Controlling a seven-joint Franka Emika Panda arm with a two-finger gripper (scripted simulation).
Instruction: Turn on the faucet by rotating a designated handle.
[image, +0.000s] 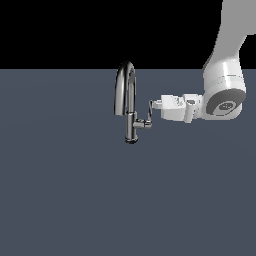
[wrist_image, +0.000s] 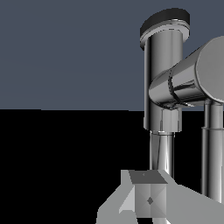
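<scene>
The chrome faucet (image: 129, 102) stands upright on its dark round base, with the arched spout curving toward the exterior view's left. The handle (image: 149, 116) is a short stub on the body's right side, with a thin lever blade rising from its end. My gripper (image: 155, 104) reaches in level from the exterior view's right. Its tips are at the top of the lever blade, and the fingers look shut with nothing held. In the wrist view the faucet (wrist_image: 162, 78) is close ahead. The handle (wrist_image: 186, 85) points toward the camera, just beyond the fingers (wrist_image: 148, 199).
The faucet stands on a flat grey-blue surface (image: 65, 190). The white arm (image: 225, 85) comes down from the upper right of the exterior view. No other objects are in view.
</scene>
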